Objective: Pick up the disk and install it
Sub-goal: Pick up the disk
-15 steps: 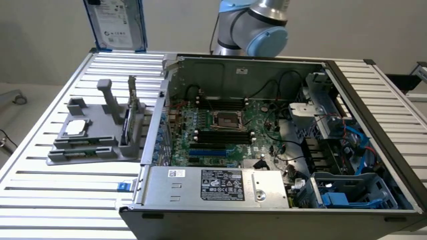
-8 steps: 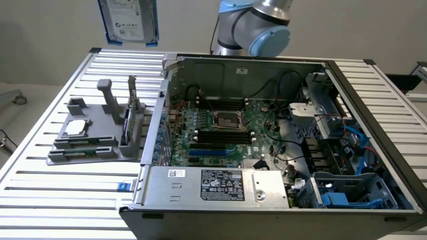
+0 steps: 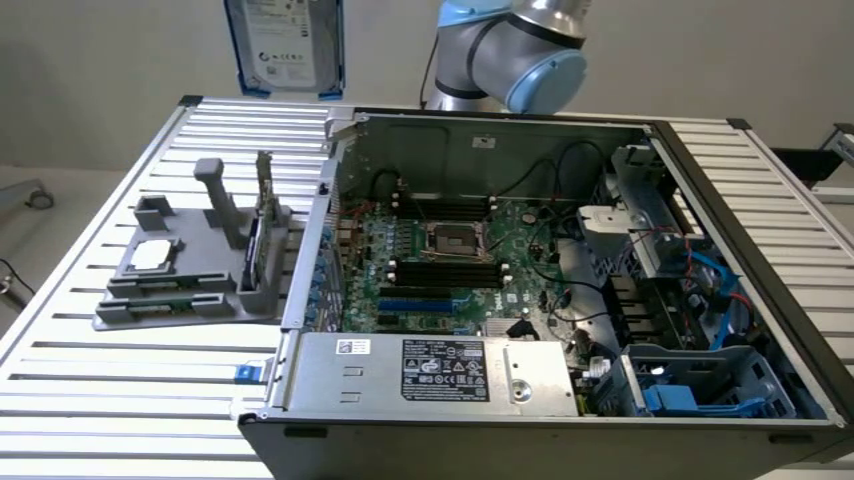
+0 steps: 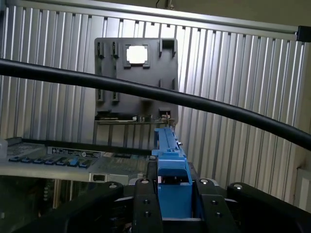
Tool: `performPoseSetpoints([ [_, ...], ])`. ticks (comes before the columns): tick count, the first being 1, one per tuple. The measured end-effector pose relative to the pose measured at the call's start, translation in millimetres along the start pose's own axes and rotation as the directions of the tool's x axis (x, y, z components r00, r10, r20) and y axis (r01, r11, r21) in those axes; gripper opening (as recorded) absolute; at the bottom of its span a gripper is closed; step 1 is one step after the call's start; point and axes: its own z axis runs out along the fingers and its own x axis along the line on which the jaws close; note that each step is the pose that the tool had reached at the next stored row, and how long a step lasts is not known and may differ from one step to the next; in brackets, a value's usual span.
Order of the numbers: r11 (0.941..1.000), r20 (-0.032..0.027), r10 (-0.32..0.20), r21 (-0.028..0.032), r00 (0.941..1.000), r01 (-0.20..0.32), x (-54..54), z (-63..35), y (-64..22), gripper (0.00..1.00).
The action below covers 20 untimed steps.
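In the exterior view, the disk (image 3: 284, 40) hangs upright, high over the ribbed aluminium table (image 3: 80, 400), beyond the grey plastic fixture (image 3: 187, 270). Its white label faces the room, and it looks held clear of everything. In the wrist view, the gripper (image 4: 171, 199) has its black fingers (image 4: 142, 204) pinching the disk's smooth blue carrier edge-on, likely sparing the metal body.
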Motion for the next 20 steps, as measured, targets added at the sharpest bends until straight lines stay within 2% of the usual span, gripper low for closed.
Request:
performPoseSetpoints([
  [20, 1.0000, 0.0063, 0.000, 0.0006, 1.0000, 0.000, 37.2, -7.3, -86.9, 0.33],
])
